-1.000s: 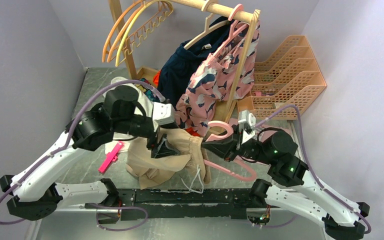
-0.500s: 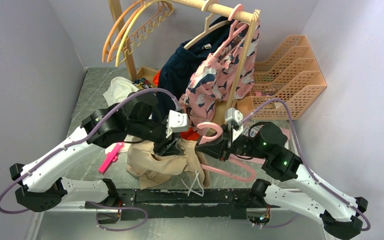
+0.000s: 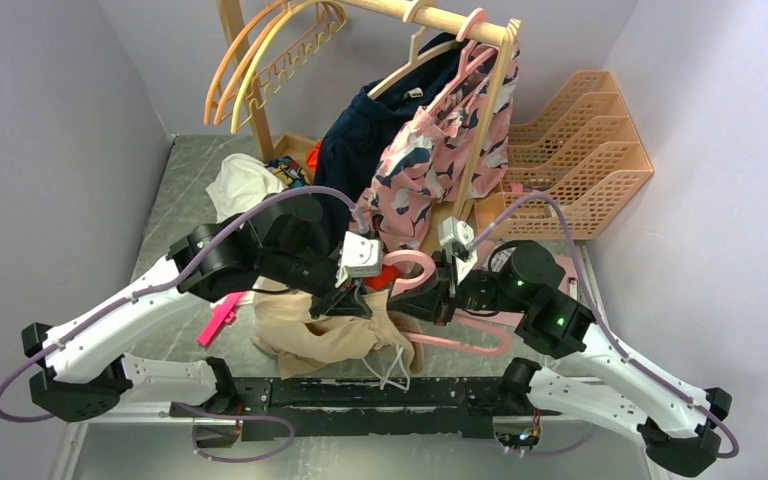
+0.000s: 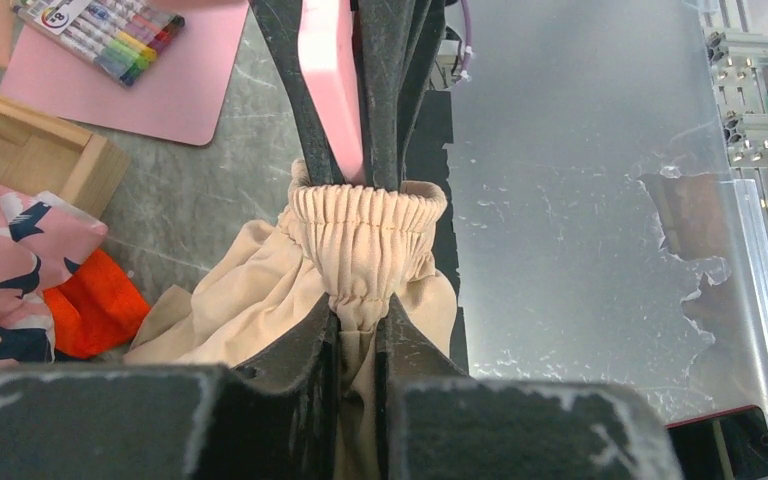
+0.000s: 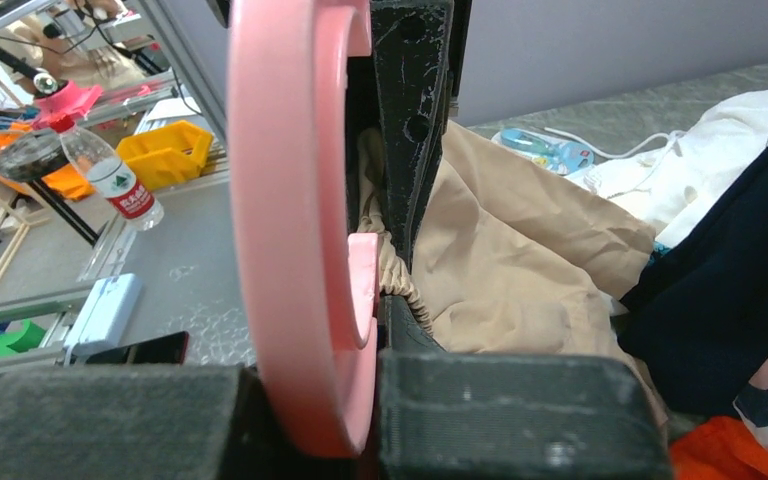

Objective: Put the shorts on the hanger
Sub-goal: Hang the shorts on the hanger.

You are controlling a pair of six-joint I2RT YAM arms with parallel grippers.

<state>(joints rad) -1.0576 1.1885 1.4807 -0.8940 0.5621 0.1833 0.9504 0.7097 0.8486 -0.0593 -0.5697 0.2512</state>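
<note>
— At mid-table, the shorts (image 3: 315,338) are heaped; the waistband is clamped in the left gripper (image 4: 360,305).
— Confirmed. The hanger (image 3: 465,345) is pinched by its hook between the right gripper (image 3: 422,300) jaws, right at the waistband.

The shorts (image 3: 325,335) were plain tan, their drawstring (image 3: 392,368) white. The hanger (image 3: 465,344) was soft pink. My left fingers (image 4: 300,400) and right fingers (image 5: 415,100) were black, scuffed grey. At twelve o'clock hung a navy garment (image 3: 360,130) and a patterned garment (image 3: 430,150) in pink, navy and white. At eleven o'clock were an orange hanger (image 3: 222,68) and a yellow hanger (image 3: 256,62). The trays (image 3: 580,150) at two o'clock were peach. The worktop (image 3: 175,190) was marbled grey, and the clip (image 3: 220,315) at nine o'clock was hot pink.
</note>
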